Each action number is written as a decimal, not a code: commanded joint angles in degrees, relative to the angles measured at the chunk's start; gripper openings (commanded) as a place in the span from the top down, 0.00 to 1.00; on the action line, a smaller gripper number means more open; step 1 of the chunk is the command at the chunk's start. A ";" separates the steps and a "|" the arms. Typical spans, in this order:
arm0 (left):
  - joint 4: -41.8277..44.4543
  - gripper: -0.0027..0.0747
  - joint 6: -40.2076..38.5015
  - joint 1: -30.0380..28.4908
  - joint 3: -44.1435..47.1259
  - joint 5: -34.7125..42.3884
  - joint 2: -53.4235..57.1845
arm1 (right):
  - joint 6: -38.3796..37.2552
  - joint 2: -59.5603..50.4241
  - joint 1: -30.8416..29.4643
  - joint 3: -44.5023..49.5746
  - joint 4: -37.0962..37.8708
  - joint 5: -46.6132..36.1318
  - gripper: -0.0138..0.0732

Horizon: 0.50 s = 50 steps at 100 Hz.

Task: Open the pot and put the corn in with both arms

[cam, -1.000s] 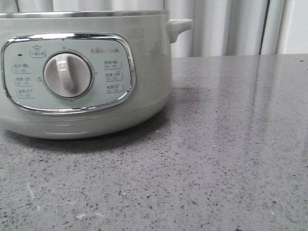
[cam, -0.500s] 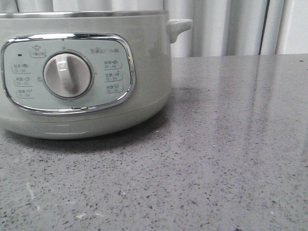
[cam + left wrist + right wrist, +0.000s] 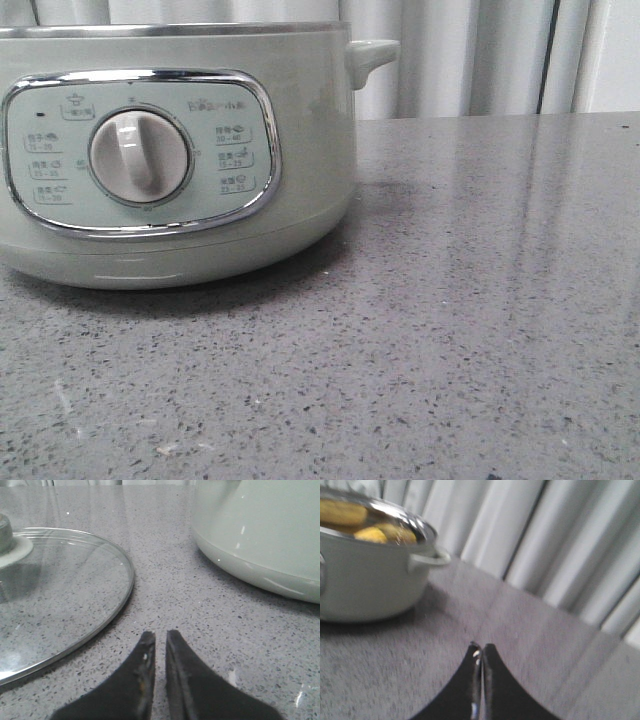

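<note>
- Left gripper (image 3: pixel 160 636): black fingers nearly together, only a thin slit between the tips, nothing held; it sat low over the table (image 3: pixel 175 595).
- Left gripper lay between the lid and the pot, touching neither.
- Lid (image 3: pixel 107 597): clear glass with a metal rim, flat on the table beside the pot, apart from it; pale knob (image 3: pixel 10 542) at its centre, partly cut off at the frame edge.
- Right gripper (image 3: pixel 481 650): fingers pressed closed, tips touching, empty; hung above the table (image 3: pixel 530 640), off to the handle side of the pot, well apart from it. View was blurry.
- Pot (image 3: pixel 300 140): pale grey-green cooker, uncovered, standing upright on the table; steel rim (image 3: pixel 395 512) showed in the right wrist view.
- Corn (image 3: pixel 370 534): yellow, inside the pot, below the rim; more yellow showed on the inner wall, could not tell if it was reflection or more pieces.
- Side handle (image 3: pixel 372 52) stuck out from the pot just under the rim.
- Control panel (image 3: pixel 235 150) with chrome frame on the front of the pot, round off-white dial (image 3: pixel 138 156) in its middle.
- Table: grey speckled stone; pale curtain (image 3: pixel 470 55) hung behind the pot.
</note>
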<state>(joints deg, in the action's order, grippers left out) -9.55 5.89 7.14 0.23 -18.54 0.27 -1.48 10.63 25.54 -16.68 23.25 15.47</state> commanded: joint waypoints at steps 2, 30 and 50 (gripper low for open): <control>-0.63 0.99 -0.38 0.48 1.13 2.62 1.66 | 0.11 0.32 -5.51 3.09 -7.39 -7.76 0.91; -0.63 0.99 -0.38 0.48 1.13 2.62 1.66 | 0.11 -1.79 -16.16 8.79 -17.80 -5.91 0.91; -0.63 0.99 -0.38 0.48 1.13 2.62 1.66 | 0.11 -5.97 -20.92 9.12 -17.80 2.17 0.91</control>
<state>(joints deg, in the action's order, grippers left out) -9.55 5.89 7.14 0.23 -18.54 0.27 -1.48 5.23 6.43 -6.18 5.37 17.48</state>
